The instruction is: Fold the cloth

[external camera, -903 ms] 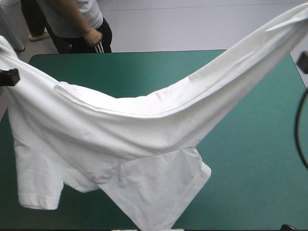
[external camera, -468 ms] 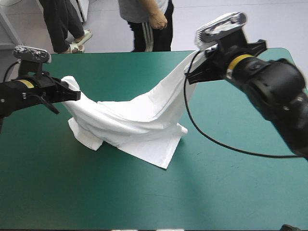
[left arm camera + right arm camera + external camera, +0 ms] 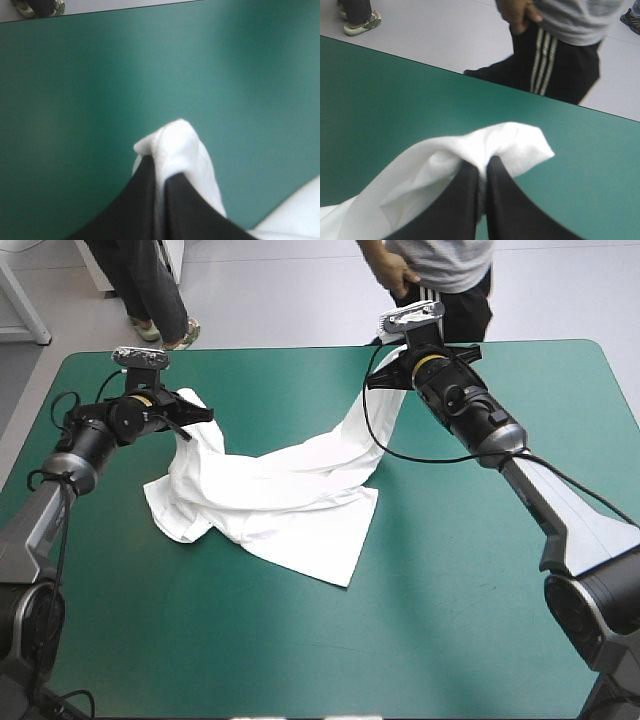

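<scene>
The T-shirt (image 3: 268,502) lies crumpled on the table (image 3: 450,640), left of centre, with one corner pointing to the near edge. Two ends slope up from the heap toward the far edge. The left tool (image 3: 192,418) is clenched on the end near the far left corner. The right tool (image 3: 383,377) grips the other end near the middle of the far edge.

Robotics lab or test room, not a home. One worktop (image 3: 300,660) with a plain teal-green cover and rounded corners. Left arm (image 3: 90,435) and right arm (image 3: 560,505), both industrial-looking, reach in from its near corners. Two people on the pale grey floor (image 3: 290,290) beyond the far edge. White stand leg (image 3: 25,300) past the far left corner.
</scene>
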Motion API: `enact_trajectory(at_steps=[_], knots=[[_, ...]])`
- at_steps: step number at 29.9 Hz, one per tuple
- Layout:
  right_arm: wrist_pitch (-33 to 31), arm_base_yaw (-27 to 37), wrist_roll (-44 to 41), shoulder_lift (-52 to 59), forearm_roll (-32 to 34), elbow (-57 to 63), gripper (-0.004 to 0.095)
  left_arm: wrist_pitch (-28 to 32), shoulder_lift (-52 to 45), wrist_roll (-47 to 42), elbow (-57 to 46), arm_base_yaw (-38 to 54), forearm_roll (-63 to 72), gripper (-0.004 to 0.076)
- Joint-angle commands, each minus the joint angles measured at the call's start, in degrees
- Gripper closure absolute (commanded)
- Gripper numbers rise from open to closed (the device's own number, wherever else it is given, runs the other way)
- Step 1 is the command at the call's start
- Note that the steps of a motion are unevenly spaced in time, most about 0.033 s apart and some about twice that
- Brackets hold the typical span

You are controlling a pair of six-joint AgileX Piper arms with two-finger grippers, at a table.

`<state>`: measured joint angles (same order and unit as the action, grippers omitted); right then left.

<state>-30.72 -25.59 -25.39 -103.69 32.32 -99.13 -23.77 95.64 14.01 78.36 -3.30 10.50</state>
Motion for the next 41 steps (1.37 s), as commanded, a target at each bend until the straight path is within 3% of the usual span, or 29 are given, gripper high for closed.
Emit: enact_trajectory(at_steps=[1, 4, 6, 8, 10, 11, 17, 21, 26, 29, 33, 41], knots=[[6.0, 0.8, -1.6, 0.1, 1.8, -1.9, 0.0914, 8.5, 1.4, -0.3, 1.7, -0.2, 1.5, 0.0672], [5.3, 1.3, -2.6, -1.4, -2.6, -2.1, 0.0743, 9.2, 3.7, -0.3, 2.2, -0.2, 1.7, 0.0448], [5.2, 1.9, -1.2, -1.4, -6.2, -2.1, 0.0491, 8.8, 4.3, -0.3, 2.8, -0.2, 2.1, 0.0235], [3.6, 1.9, -1.5, -0.8, -5.7, -2.3, 0.0226, 5.9, 4.1, 0.5, 4.1, -0.2, 0.7, 0.0097], [0.9, 1.8, -1.6, 0.8, -3.9, -2.3, 0.0060, -0.2, 3.0, 0.8, 7.2, -0.2, -1.0, 0.0050], [-0.1, 1.8, -1.6, 1.8, -3.7, -2.3, 0.0032, -3.3, 2.2, 0.8, 8.8, -0.2, -1.4, 0.0053], [-13.4, 1.8, 0.3, 9.3, 0.8, -2.3, 0.0083, -25.1, -3.4, -3.0, 19.1, -0.2, -2.8, 0.0069], [-21.3, 2.2, 3.5, 12.5, 1.8, -2.3, 0.0099, -35.0, -6.7, -5.3, 19.8, -0.2, -6.7, 0.0090], [-26.4, 6.4, 12.0, 13.2, -8.8, -1.8, 0.0100, -49.6, -7.4, -6.9, 18.1, 0.3, -13.4, 0.0092], [-27.6, 9.1, 15.0, 13.2, -15.1, -0.6, 0.0100, -50.0, -8.0, -9.1, 13.5, 1.9, -14.3, 0.0092], [-28.4, 10.7, 16.6, 13.2, -17.7, 0.7, 0.0126, -49.3, -8.0, -9.4, 6.3, 4.8, -14.0, 0.0091], [-28.8, 10.7, 16.7, 13.0, -17.9, 0.7, 0.0237, -38.8, -2.0, -10.7, -1.1, 8.4, -8.5, 0.0108]])
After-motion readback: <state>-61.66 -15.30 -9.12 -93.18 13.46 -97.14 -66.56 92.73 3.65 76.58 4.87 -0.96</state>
